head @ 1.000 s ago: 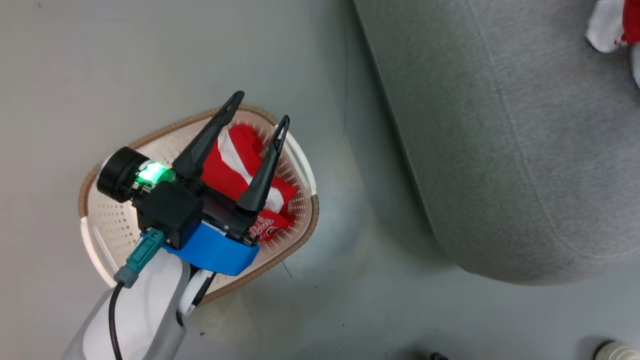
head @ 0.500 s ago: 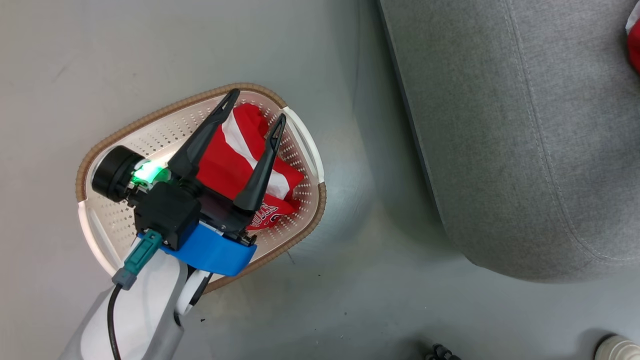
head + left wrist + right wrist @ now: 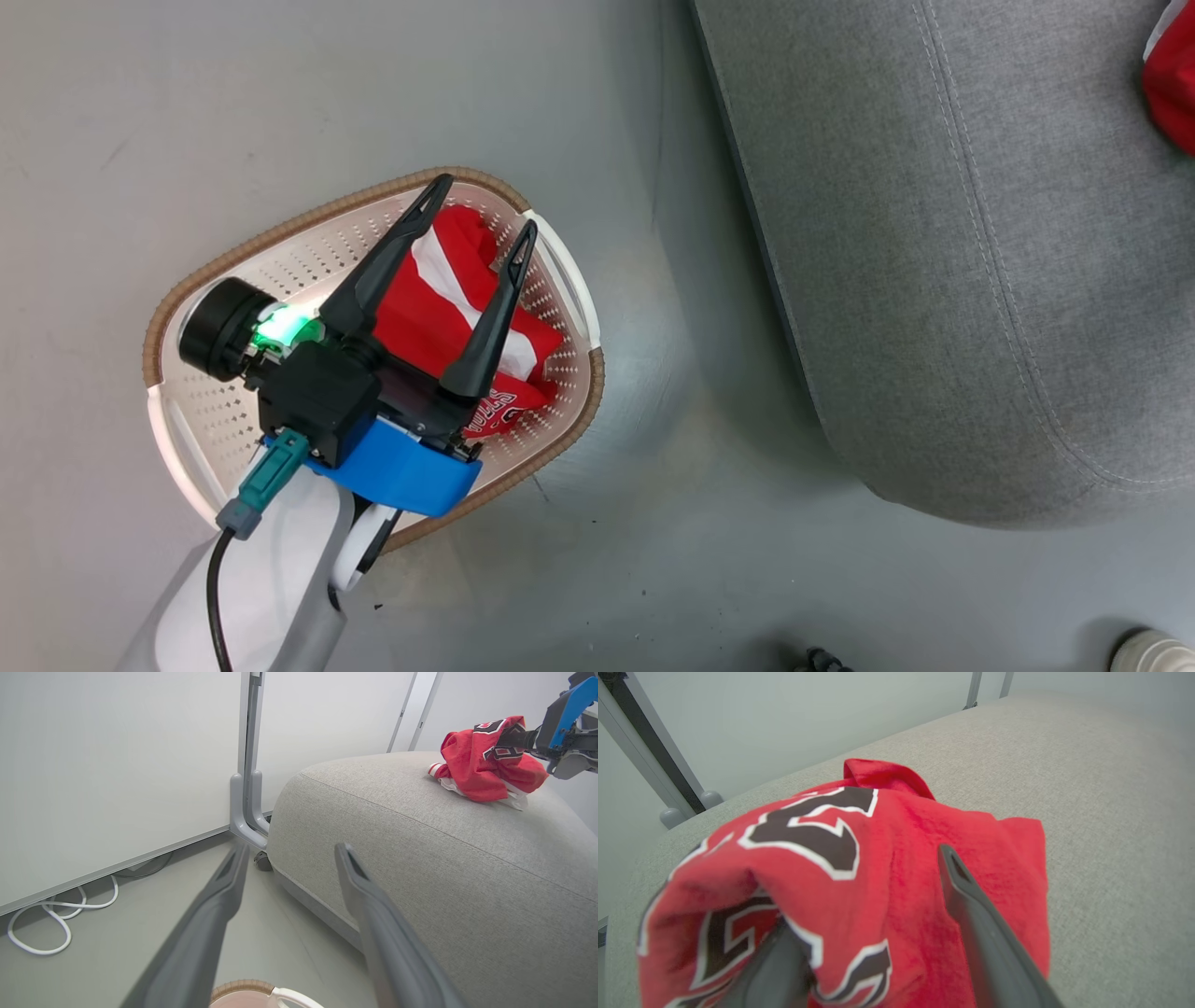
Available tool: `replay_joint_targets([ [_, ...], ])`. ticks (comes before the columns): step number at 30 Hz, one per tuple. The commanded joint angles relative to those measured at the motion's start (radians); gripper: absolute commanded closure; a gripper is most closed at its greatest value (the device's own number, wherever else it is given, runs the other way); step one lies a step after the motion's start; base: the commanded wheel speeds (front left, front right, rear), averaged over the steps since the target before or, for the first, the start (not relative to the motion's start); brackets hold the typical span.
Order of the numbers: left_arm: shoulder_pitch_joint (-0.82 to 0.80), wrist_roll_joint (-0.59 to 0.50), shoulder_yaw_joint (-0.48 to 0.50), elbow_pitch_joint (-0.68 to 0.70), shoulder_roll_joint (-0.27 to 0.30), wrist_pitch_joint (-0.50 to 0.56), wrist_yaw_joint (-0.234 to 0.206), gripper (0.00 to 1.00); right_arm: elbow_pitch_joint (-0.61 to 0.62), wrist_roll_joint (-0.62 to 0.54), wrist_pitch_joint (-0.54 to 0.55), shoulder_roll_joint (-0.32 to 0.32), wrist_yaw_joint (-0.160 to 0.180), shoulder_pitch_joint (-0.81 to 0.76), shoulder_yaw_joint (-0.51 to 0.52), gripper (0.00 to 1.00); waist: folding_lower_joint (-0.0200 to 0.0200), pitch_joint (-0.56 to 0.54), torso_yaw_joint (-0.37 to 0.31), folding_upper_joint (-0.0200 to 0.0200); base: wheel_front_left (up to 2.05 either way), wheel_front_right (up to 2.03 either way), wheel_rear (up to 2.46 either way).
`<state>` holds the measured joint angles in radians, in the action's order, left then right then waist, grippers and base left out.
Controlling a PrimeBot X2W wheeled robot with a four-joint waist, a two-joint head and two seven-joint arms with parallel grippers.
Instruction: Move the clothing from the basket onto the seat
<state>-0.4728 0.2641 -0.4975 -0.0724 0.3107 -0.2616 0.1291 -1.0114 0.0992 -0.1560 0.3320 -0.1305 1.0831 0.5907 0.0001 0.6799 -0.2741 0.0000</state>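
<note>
The cream basket stands on the floor with red and white clothing bunched at its right end. My left gripper hovers open above that clothing; in the left wrist view it points over the basket rim toward the grey seat. A second red garment lies on the seat and peeks in at the head view's top right. My right gripper is at that garment, and the right gripper is open, the fabric draped over its left finger.
A grey partition foot with a castor stands by the seat's corner, white cables lie along the wall. A white round object and a small dark part sit on the floor at the bottom right.
The head camera has shifted, so basket and seat sit slightly differently in the picture. My left gripper has stayed open over the basket. The garment at the top right edge now shows mostly red.
</note>
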Motion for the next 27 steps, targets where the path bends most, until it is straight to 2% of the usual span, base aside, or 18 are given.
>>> replay_joint_targets([
  [1,0.0,0.003,0.004,0.001,0.004,-0.005,0.001,0.0,-0.006,-0.003,-0.007,0.011,0.0,0.012,-0.001,0.0,-0.0001,0.001,0.0,0.0,0.0,0.0,0.0],
  [14,0.007,0.002,0.007,-0.015,-0.018,-0.005,0.001,0.0,-0.059,0.001,-0.039,0.023,0.0,-0.001,-0.034,0.0,-0.0001,-0.037,0.005,0.0,0.0,0.0,0.0],
  [21,0.053,0.031,0.023,-0.052,-0.066,-0.005,0.002,0.0,-0.036,-0.023,-0.073,0.001,0.0,-0.093,-0.102,0.0,-0.0001,-0.163,0.033,0.0,0.0,0.0,0.0],
  [27,0.134,0.061,0.059,-0.086,-0.112,-0.005,0.002,0.0,0.049,-0.019,-0.088,-0.033,0.0,-0.23,-0.192,0.0,-0.0001,-0.308,0.079,0.0,0.0,0.0,0.0],
])
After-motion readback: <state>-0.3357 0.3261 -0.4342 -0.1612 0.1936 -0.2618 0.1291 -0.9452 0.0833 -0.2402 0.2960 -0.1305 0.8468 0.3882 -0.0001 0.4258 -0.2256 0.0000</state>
